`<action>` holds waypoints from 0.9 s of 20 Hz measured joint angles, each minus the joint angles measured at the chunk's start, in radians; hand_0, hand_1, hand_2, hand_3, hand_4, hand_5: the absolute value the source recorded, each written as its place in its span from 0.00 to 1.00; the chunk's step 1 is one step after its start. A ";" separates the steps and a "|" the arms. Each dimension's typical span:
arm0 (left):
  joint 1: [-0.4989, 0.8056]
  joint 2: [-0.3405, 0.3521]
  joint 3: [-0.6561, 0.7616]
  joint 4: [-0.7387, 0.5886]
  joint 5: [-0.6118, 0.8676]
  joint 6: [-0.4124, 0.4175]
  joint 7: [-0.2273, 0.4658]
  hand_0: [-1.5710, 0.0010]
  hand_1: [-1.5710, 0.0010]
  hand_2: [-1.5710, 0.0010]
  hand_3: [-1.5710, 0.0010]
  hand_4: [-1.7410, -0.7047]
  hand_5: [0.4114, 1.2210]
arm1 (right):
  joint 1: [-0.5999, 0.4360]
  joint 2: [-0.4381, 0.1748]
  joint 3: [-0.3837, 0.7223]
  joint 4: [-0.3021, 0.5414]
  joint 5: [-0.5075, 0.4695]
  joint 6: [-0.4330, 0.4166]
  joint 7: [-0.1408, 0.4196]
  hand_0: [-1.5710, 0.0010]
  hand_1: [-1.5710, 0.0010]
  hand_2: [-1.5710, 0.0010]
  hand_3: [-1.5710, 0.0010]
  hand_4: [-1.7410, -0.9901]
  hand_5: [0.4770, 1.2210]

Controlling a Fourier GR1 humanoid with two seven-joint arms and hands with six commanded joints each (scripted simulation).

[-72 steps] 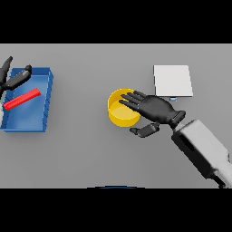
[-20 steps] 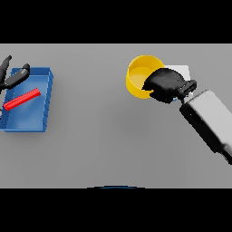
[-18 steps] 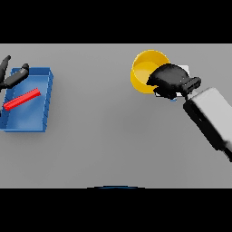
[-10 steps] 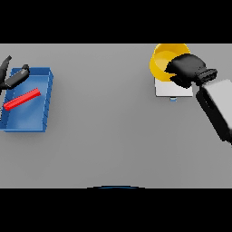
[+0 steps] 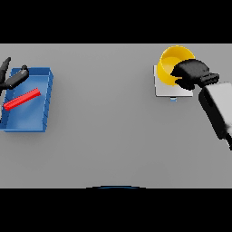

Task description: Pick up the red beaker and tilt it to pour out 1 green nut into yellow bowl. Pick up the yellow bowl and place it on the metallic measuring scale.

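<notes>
1. The yellow bowl sits at the far right of the grey surface, over the far edge of the metallic measuring scale.
2. The right hand has its dark fingers curled round the bowl's right rim, hiding that side of the bowl; whether the bowl touches the scale cannot be told.
3. The hand and bowl cover much of the scale, leaving its left and near parts showing.
4. Far to the left, a blue tray holds a red bar lying aslant.
5. The left hand shows at the tray's far left corner, fingers spread, partly cut off by the picture's edge.
</notes>
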 measured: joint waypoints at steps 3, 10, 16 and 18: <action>0.007 -0.002 -0.001 -0.014 0.000 0.006 -0.002 1.00 1.00 1.00 1.00 0.86 0.47 | -0.008 0.010 0.003 0.039 0.005 -0.008 -0.005 0.00 0.00 0.12 0.10 0.00 1.00; -0.001 0.004 -0.001 0.005 0.003 -0.012 -0.009 1.00 1.00 1.00 1.00 0.87 0.45 | -0.005 0.008 0.000 0.059 -0.004 0.007 -0.006 0.15 0.28 0.36 0.48 0.20 0.80; 0.005 0.003 0.006 -0.004 0.016 -0.015 -0.013 1.00 1.00 1.00 1.00 0.88 0.42 | 0.003 0.017 -0.036 0.033 -0.056 0.068 0.040 0.75 0.76 0.81 0.84 0.35 0.50; -0.005 0.003 0.002 -0.002 0.010 -0.014 -0.010 1.00 1.00 1.00 1.00 0.88 0.42 | -0.006 0.020 -0.029 0.059 -0.045 0.066 0.040 0.84 0.84 0.88 0.89 0.39 0.47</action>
